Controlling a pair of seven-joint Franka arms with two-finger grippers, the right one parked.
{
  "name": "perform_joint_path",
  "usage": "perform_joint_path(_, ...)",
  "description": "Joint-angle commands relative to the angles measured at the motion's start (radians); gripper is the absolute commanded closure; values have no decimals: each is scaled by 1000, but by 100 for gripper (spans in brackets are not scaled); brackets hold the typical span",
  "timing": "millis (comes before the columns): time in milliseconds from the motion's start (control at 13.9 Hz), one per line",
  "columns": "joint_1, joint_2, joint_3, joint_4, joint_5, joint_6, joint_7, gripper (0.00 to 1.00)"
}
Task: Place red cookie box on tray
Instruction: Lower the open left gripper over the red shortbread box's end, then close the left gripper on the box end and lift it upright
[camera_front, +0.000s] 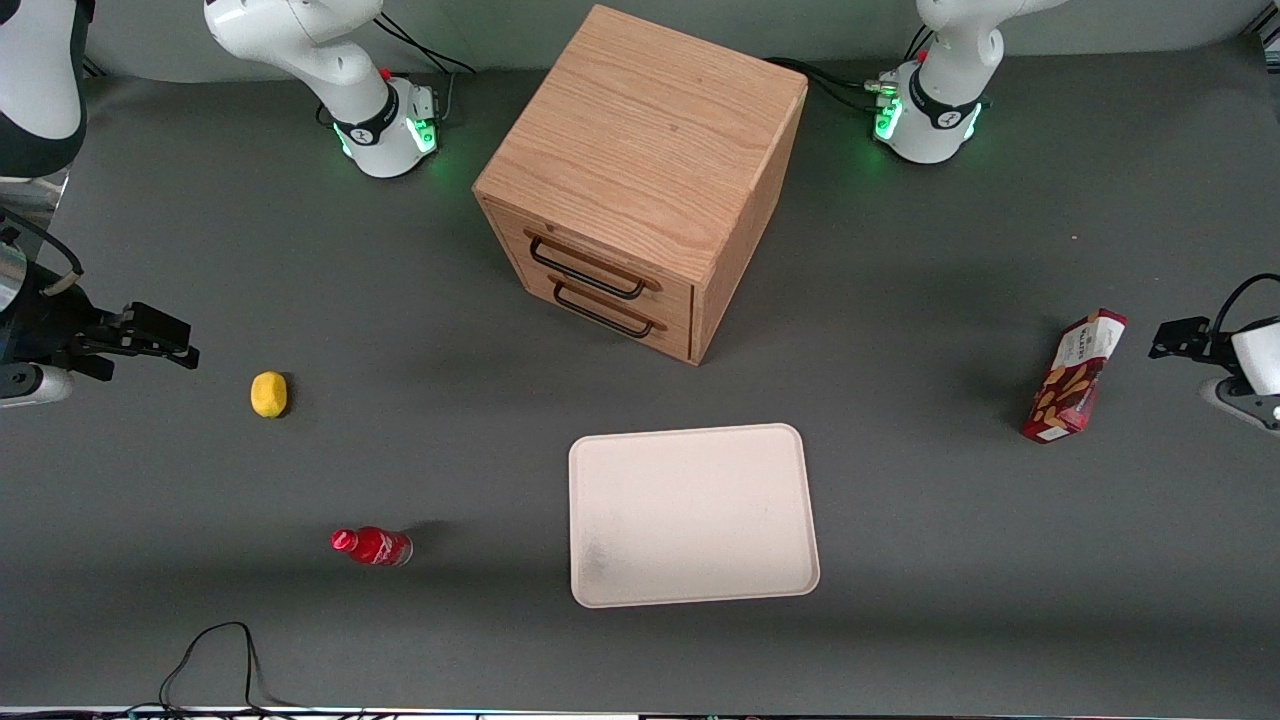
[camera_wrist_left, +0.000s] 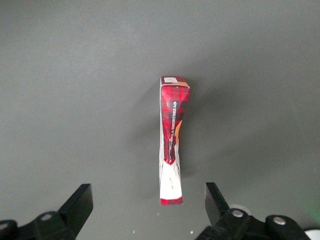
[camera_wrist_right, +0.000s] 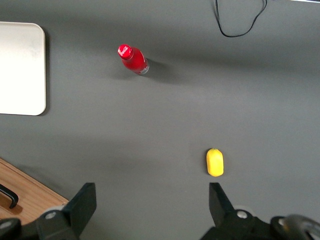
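Note:
The red cookie box stands on its long narrow edge on the grey table, toward the working arm's end, well away from the tray. My left gripper hovers beside and above the box. In the left wrist view the gripper is open, its fingers spread wide, and the white end of the box shows between them without touching either. The cream-white tray lies flat near the table's middle, nearer the front camera than the cabinet, with nothing on it.
A wooden two-drawer cabinet stands at the back of the table. A yellow lemon and a small red bottle lie toward the parked arm's end. A black cable loops at the table's near edge.

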Motion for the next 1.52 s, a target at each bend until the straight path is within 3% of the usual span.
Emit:
perform_joint_path(0, -2, -34, 6, -152, -15, 138, 41, 0)
perform_joint_path(505, 6, -19, 6, -372, -26, 396, 50, 1)
perform_joint_path(1082, 10, 49, 6, -384, -26, 465, 65, 3)
perform_joint_path(1155, 10, 51, 6, -384, -26, 466, 65, 7)
perform_joint_path(1227, 12, 52, 6, -384, -26, 466, 65, 18)
perform_joint_path(1299, 12, 55, 6, -384, -26, 465, 65, 43)
perform_joint_path(1371, 12, 55, 6, -384, -26, 466, 76, 78)
perform_joint_path(1443, 12, 55, 6, -384, -27, 465, 79, 100)
